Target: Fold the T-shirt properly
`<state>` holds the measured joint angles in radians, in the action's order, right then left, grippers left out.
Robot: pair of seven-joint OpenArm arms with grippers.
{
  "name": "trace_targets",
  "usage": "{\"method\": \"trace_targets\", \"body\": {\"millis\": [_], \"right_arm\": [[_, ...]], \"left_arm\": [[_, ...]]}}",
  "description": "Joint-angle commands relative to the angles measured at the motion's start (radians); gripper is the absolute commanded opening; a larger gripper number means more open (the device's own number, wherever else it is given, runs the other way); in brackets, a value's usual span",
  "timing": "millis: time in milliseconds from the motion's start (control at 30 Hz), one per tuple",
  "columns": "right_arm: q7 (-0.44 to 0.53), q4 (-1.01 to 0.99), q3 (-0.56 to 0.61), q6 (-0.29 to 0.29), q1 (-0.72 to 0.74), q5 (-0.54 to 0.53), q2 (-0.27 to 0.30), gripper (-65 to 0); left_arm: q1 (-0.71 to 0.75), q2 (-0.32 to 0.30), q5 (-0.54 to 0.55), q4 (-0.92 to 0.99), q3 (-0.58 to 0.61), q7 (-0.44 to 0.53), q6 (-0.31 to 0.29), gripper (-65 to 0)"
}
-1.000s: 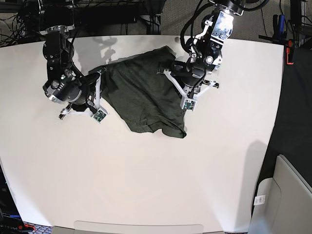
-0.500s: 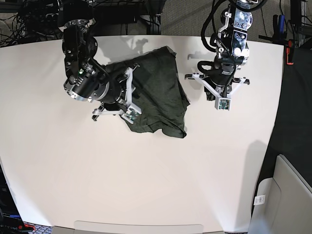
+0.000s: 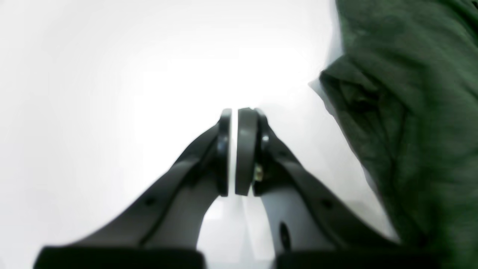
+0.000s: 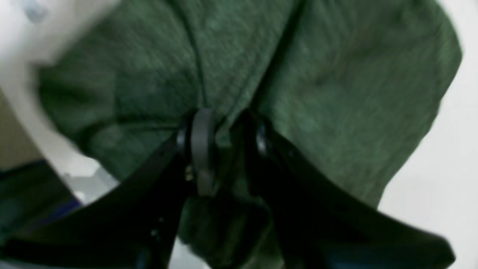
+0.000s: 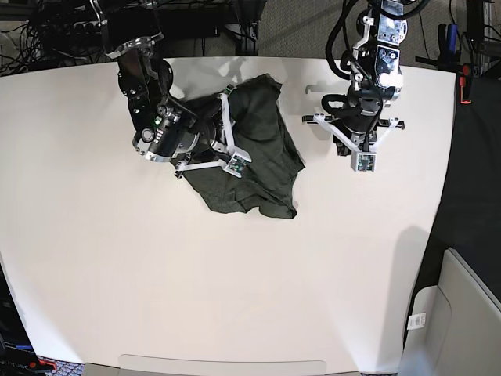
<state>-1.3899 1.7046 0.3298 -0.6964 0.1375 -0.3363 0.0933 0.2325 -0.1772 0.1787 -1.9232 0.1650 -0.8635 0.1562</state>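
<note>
The dark olive-green T-shirt (image 5: 266, 157) lies bunched at the back middle of the white table (image 5: 235, 282). My right gripper (image 5: 210, 135) is over the shirt's left part. In the right wrist view it (image 4: 220, 123) is part open above a fold of the T-shirt (image 4: 317, 74). My left gripper (image 5: 354, 117) stands to the right of the shirt, apart from it. The left wrist view shows it (image 3: 232, 123) shut with nothing in it above bare table, the T-shirt's edge (image 3: 410, 112) off to the right.
Dark floor runs past the table's right edge (image 5: 452, 157). A grey bin (image 5: 462, 313) stands at the lower right. Cables and a rack (image 5: 70, 23) sit behind the table's back edge.
My right gripper has moved rightward over the shirt's body. My left gripper has stayed shut and moved off to the right.
</note>
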Motion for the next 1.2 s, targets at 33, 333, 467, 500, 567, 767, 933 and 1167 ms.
{"method": "trace_targets", "body": {"millis": [33, 333, 467, 500, 567, 767, 933, 1167], "right_arm": [[-0.006, -0.05, -0.002, -0.002, 0.041, 0.01, 0.0, -52.8], [0.172, -0.271, -0.002, -0.002, 0.119, 0.135, 0.018, -52.8], [0.231, -0.338, -0.008, -0.002, 0.173, 0.136, 0.03, -52.8], [0.258, -0.338, -0.008, -0.002, 0.179, 0.136, 0.033, -52.8], [0.307, -0.347, -0.008, -0.002, 0.195, 0.136, 0.053, -52.8], [0.372, -0.409, -0.031, -0.002, 0.265, 0.138, 0.061, -52.8], [0.407, -0.415, -0.117, 0.083, 0.29, 0.205, 0.055, -52.8], [0.478, -0.417, -0.136, 0.102, 0.313, 0.328, 0.055, -52.8]], "left_arm": [[-0.011, -0.003, -0.005, -0.02, -0.015, 0.022, 0.001, -64.1], [-0.011, -0.003, -0.006, -0.02, -0.084, 0.023, 0.001, -64.2], [-0.006, -0.003, -0.005, -0.02, -0.121, 0.023, 0.001, -64.2], [-0.006, -0.003, -0.005, -0.02, -0.127, 0.023, 0.001, -64.2], [-0.006, -0.003, -0.005, -0.02, -0.134, 0.023, 0.001, -64.2], [-0.005, -0.003, -0.005, -0.02, -0.134, 0.023, 0.001, -64.2], [-0.005, -0.003, -0.005, -0.02, -0.134, 0.023, 0.001, -64.2], [-0.003, -0.003, -0.005, -0.02, -0.134, 0.065, -0.002, -64.2]]}}
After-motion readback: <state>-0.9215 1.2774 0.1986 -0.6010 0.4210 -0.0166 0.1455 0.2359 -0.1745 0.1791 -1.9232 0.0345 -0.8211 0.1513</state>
